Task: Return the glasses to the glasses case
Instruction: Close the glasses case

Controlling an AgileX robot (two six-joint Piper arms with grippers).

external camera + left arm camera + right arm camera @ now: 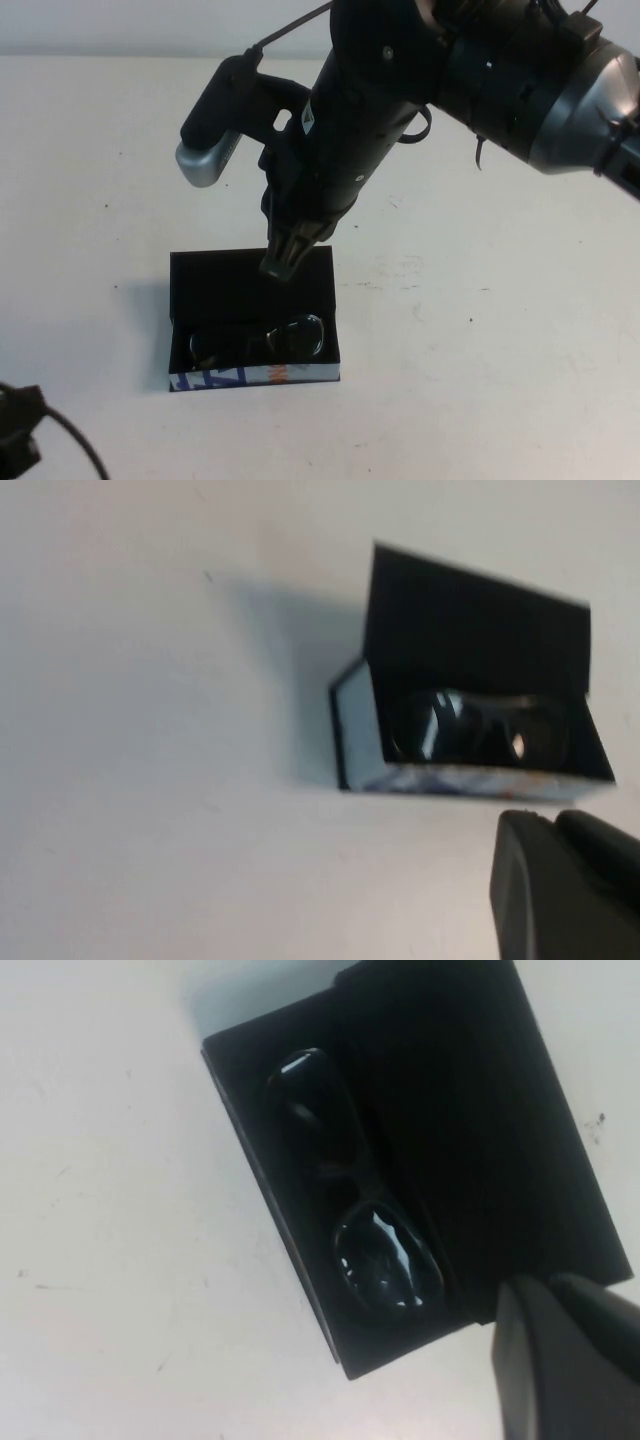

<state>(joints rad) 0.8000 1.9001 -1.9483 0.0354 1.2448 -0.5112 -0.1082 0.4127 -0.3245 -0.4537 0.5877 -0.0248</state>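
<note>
The dark, thick-rimmed rectangular glasses [258,342] with clear lenses lie inside the black box-like glasses case [210,275], in its front compartment just behind the white, blue and orange patterned side edge [255,376]. In the right wrist view both lenses of the glasses [358,1232] catch the light and the frame sits lengthwise along 1 wall of the glasses case [520,1140], fully within the black lining. The left wrist view shows the same: the glasses [478,730] resting low in the glasses case [470,620], with the black flap standing open behind them.

So the main step looks done: the glasses are in the case and nothing holds them. What may remain is closing the flap, if the task calls for it, and pulling the arm clear.

The right gripper [283,262] hangs well above the rear part of the case, apart from the glasses; its fingertips look drawn close together and hold nothing. The left gripper [12,440] sits at the near left corner of the white table [500,330], well apart from the case; its fingers are closed.
</note>
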